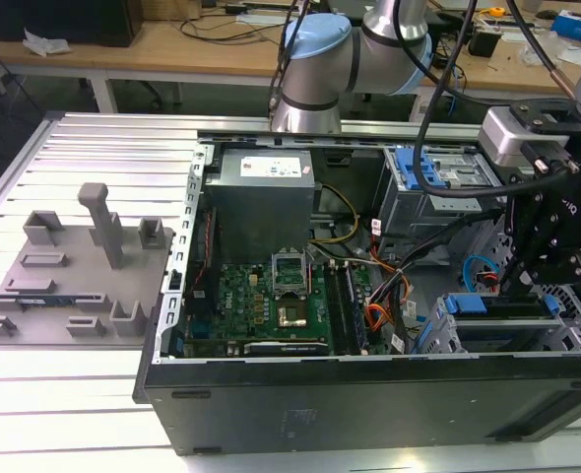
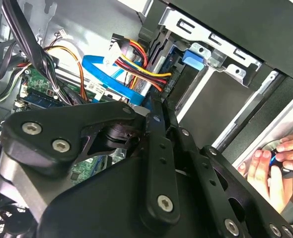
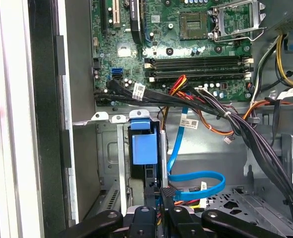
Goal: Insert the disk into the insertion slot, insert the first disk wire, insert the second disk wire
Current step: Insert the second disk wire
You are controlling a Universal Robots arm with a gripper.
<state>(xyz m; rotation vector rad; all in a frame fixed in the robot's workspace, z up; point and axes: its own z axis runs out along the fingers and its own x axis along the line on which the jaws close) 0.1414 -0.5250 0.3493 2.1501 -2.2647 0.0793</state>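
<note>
Gripper: the black gripper point(image 1: 523, 286) hangs low inside the open computer case point(image 1: 369, 394), by the drive bays on the exterior view's right. I cannot tell from any view if it grips something.
Disk: the disk point(image 1: 497, 307) with its blue frame sits in the slot point(image 1: 438, 340), right under the gripper.
Wires: a flat blue wire point(image 3: 196, 183) and other wires lie just beside the disk.
Board: the green board point(image 1: 261, 305) lies in the middle of the case.
Hand: a hand point(image 2: 278, 168) rests outside the case wall.
</note>
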